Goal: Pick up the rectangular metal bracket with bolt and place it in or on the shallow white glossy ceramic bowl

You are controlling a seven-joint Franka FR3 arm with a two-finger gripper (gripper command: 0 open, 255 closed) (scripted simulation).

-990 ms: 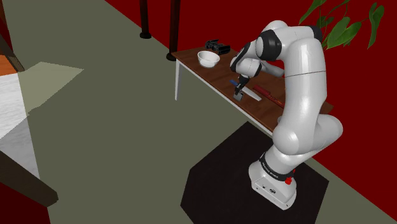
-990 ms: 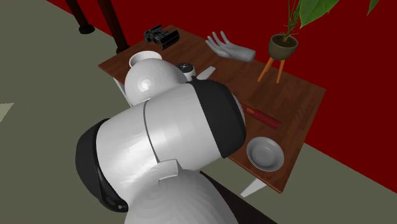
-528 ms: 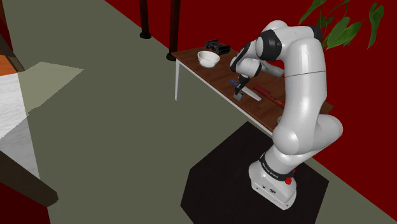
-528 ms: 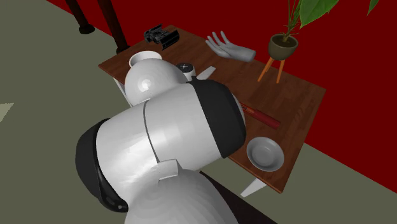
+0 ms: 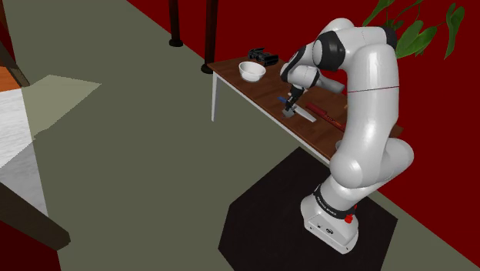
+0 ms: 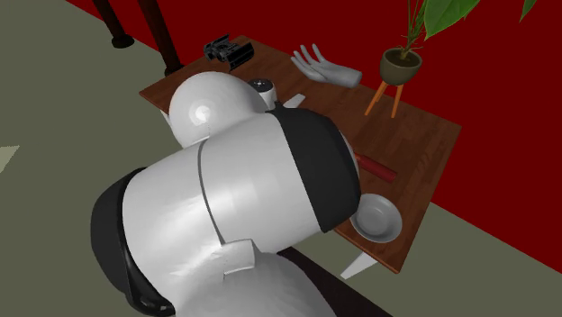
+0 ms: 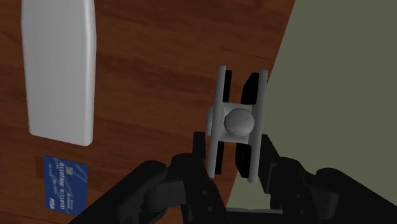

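One grey bracket (image 7: 236, 124), a round bolt head at its middle, is clasped between the black jaws, which are narrowed onto it. It is held just above the tabletop (image 7: 159, 57) edge that borders the olive floor (image 7: 337, 76). One white bowl (image 5: 251, 71) stands well apart, near the tabletop corner, beside one pair of black binoculars (image 5: 263, 55). One pale grey slab (image 7: 58, 67) and one blue card (image 7: 64, 183) lie near the jaws. One grey dish (image 6: 376, 216) rests by the opposite corner.
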